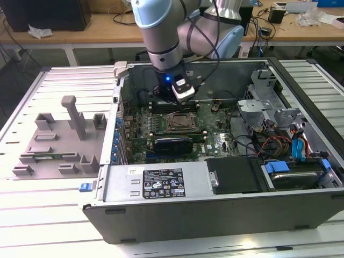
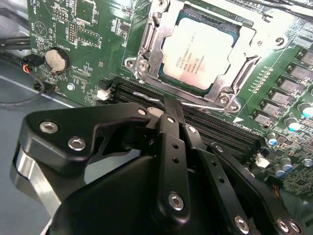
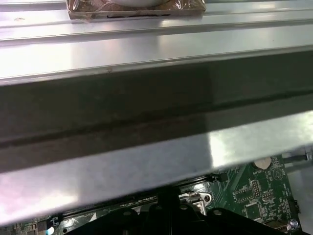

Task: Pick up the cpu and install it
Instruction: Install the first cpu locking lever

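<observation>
Silvery square cpu [image 2: 203, 49] sits in its metal-framed socket; black gripper [image 2: 171, 105] above, fingers pressed together, holding nothing.

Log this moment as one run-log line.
cpu: seated in socket frame | gripper: fingers together, empty, beside socket | arm over motherboard inside case

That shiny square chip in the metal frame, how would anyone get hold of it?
Probably by two opposite edges, from straight above. The cpu lies flat, recessed in the socket frame, so only its thin rim offers grip; the bracket crowds its sides, leaving little room for the tool.
</observation>
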Available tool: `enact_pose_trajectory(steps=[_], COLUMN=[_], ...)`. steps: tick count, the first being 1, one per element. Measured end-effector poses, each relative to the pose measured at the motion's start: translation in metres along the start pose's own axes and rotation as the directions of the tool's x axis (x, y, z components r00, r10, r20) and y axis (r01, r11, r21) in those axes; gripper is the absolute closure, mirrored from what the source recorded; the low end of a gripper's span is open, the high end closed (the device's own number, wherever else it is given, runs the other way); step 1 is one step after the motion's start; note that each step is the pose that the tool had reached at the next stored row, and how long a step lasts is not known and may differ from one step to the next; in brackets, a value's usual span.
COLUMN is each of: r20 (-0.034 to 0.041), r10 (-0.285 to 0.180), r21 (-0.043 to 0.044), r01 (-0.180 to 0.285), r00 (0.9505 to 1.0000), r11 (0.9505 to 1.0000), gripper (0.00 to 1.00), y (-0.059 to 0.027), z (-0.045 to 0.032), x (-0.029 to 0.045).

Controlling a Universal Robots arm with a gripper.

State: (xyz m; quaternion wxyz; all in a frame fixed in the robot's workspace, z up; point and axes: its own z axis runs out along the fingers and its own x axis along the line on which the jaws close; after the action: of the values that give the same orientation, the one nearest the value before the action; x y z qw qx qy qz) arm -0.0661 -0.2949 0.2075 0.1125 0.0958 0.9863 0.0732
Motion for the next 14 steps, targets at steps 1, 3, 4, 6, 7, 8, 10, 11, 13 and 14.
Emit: enact_pose_trajectory(steps=[1, 3, 4, 6, 7, 8, 10, 11, 13, 14], r20=[0.0045, 0.0120, 0.0142, 0.0176, 0.0195, 0.0217, 0.0242, 0.0259, 0.0273, 0.0275], r10=[-0.001, -0.002, -0.002, -0.002, -0.002, -0.003, -0.004, -0.005, -0.006, -0.006], r21=[-0.0010, -0.0025, -0.0028, -0.0035, -0.0038, -0.0033, -0.0004, 0.0015, 0.0036, 0.0047], r01=[0.001, 0.002, 0.002, 0.002, 0.003, 0.003, 0.004, 0.005, 0.006, 0.006], r00=[1.0000, 0.9999, 0.9999, 0.9998, 0.9998, 0.9998, 0.9997, 0.9997, 0.9996, 0.9996], r11=[1.0000, 1.0000, 1.0000, 1.0000, 1.0000, 1.0000, 1.0000, 1.0000, 1.0000, 1.0000], gripper=[0.89, 0.89, 0.89, 0.89, 0.89, 0.89, 0.89, 0.89, 0.89, 0.89], y=[0.0001, 0.0005, 0.0007, 0.0010, 0.0011, 0.0010, 0.0007, 0.0006, 0.0004, 0.0004], z=[0.0004, 0.0011, 0.0013, 0.0017, 0.0019, 0.0024, 0.0032, 0.0038, 0.0045, 0.0048], x=[0.0009, 0.0025, 0.0032, 0.0043, 0.0051, 0.0063, 0.0072, 0.0075, 0.0076, 0.0077])
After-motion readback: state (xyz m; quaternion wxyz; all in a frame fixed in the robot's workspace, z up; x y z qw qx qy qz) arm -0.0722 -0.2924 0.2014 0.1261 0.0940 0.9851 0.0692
